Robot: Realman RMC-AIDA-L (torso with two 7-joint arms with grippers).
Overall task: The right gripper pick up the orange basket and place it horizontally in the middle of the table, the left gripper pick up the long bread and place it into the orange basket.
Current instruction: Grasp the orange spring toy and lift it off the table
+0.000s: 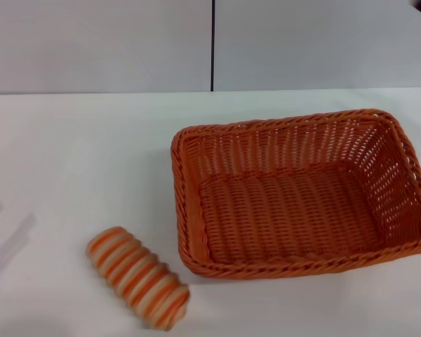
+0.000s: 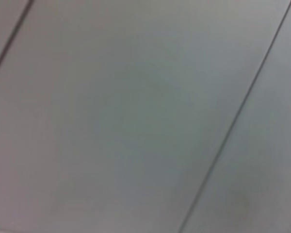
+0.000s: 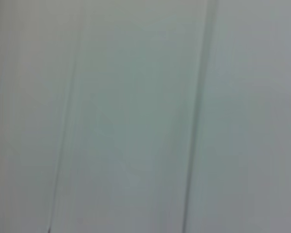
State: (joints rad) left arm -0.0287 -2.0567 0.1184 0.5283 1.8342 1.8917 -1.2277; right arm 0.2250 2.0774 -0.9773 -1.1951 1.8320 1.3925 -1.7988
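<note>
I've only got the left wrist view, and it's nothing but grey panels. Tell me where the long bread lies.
Observer: The long bread lies diagonally on the table, near the front of the head view, on the robot's left of the orange basket.
Operator: Report whether they touch.
Observer: No, a strip of bare table separates them.
Operator: Now give me the basket's contents and the grippers.
Observer: The basket is empty, its woven floor bare. The left gripper shows in no view, and the right gripper shows only as a blur at the top right corner of the head view; the right wrist view also shows only grey wall.
</note>
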